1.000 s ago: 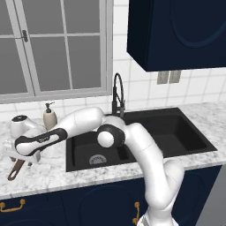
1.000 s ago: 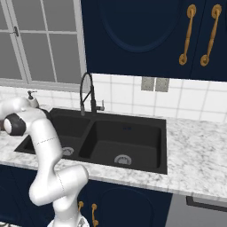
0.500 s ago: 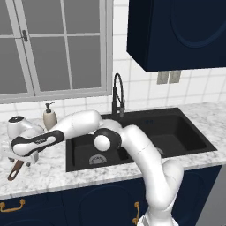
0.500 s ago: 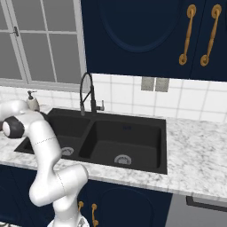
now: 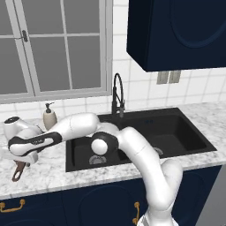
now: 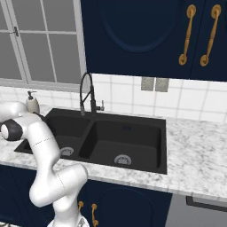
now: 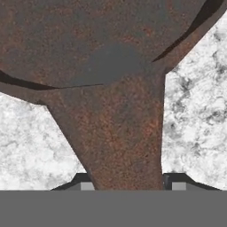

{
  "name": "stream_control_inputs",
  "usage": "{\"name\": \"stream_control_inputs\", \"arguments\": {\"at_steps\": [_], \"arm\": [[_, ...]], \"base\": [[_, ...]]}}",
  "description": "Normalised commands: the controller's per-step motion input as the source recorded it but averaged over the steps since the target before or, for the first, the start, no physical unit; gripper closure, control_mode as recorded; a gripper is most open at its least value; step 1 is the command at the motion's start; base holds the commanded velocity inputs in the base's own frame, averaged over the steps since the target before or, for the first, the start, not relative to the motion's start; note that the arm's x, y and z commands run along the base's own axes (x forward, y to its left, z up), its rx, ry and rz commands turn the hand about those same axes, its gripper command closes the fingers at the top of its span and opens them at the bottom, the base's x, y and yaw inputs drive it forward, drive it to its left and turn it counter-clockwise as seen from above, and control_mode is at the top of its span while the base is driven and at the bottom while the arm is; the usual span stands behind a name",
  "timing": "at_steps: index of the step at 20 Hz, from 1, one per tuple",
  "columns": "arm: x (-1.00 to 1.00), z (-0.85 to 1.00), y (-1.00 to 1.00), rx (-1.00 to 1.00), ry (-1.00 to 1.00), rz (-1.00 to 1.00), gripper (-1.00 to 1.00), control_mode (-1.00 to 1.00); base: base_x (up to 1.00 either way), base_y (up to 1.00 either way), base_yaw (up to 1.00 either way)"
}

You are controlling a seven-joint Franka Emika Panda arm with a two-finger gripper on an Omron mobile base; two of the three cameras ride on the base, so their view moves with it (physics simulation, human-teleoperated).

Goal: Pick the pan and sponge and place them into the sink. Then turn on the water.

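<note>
The pan (image 7: 102, 48) is rusty reddish-brown. Its bowl spans the top of the hand view and its handle (image 7: 122, 142) runs down between my fingertips (image 7: 86, 185). My gripper (image 7: 132, 184) is open and straddles the handle near the bowl, one finger close on each side. In the left base view the arm stretches far left over the counter. The gripper (image 5: 20, 158) is low there, and the end of the pan's handle (image 5: 17, 172) sticks out below the hand. The black double sink (image 5: 176, 132) (image 6: 128, 137) lies to the right. The sponge is hidden.
A beige soap dispenser (image 5: 49, 115) (image 6: 31, 103) stands behind the arm by the window. The black faucet (image 5: 117, 95) (image 6: 86, 95) rises behind the sink's divider. Marble counter (image 5: 53, 170) surrounds the pan, with its front edge close.
The hand has sunk lower and a little further left over the pan's handle. The pan has moved a little.
</note>
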Motion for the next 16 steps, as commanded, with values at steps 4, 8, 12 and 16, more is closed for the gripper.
{"name": "stream_control_inputs", "arguments": {"at_steps": [4,8,12,16], "arm": [[-0.13,-0.2,-0.49,-0.02,0.0,0.0,1.0,-1.0],[-0.27,0.0,-0.6,0.0,0.0,0.0,1.0,-1.0],[-0.51,0.58,-0.49,0.02,-0.2,0.0,1.0,-1.0],[-0.63,0.69,-0.35,0.01,-0.21,0.0,1.0,-1.0]], "base": [[0.0,0.0,0.0],[0.0,0.0,0.0],[0.0,0.0,0.0],[0.0,0.0,0.0]]}}
